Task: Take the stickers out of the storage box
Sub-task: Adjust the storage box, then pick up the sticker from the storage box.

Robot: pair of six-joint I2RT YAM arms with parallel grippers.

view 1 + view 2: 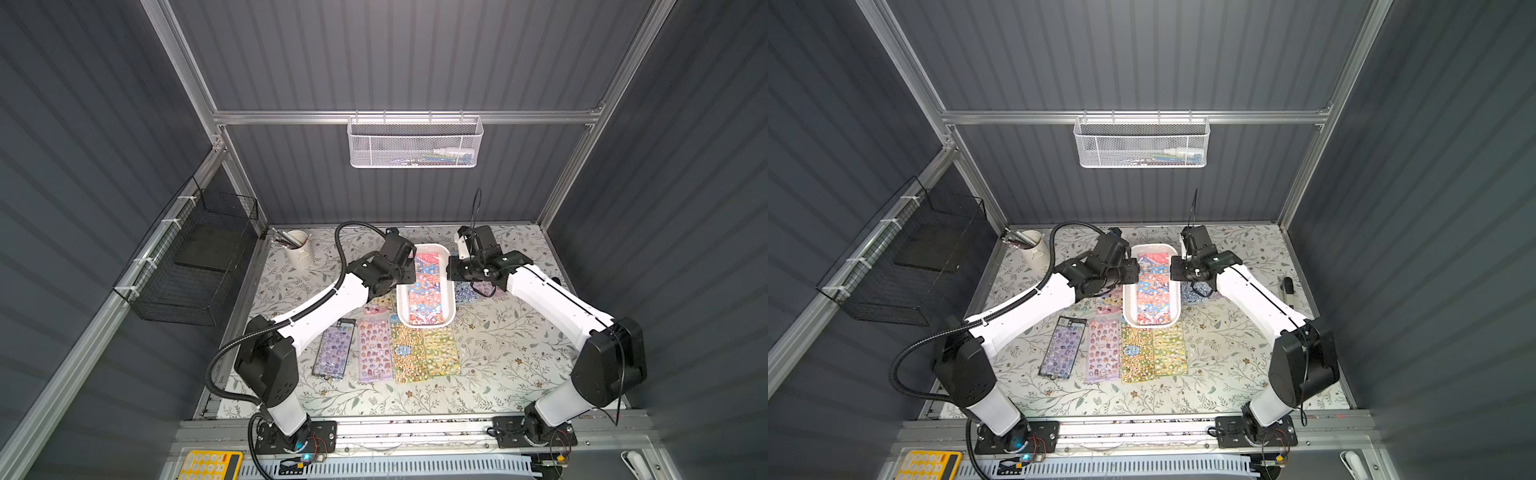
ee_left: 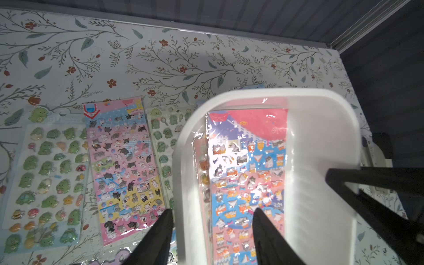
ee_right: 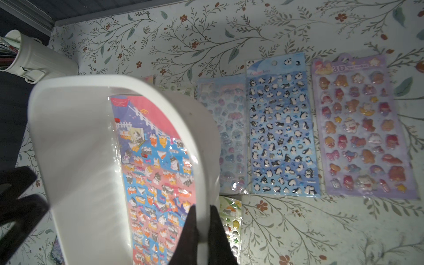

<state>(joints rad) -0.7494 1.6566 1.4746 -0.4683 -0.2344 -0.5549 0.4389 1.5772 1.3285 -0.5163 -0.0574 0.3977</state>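
Jaws cropped, storage box (image 2: 321,137) hiding stickers (image 2: 165,134)

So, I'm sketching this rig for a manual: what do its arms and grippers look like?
Both arms have white shells, black joint housings and black base plates. The left arm carries a thick black corrugated hose; the right arm a thin black cable. The left gripper and right gripper each have two tapered black fingers.
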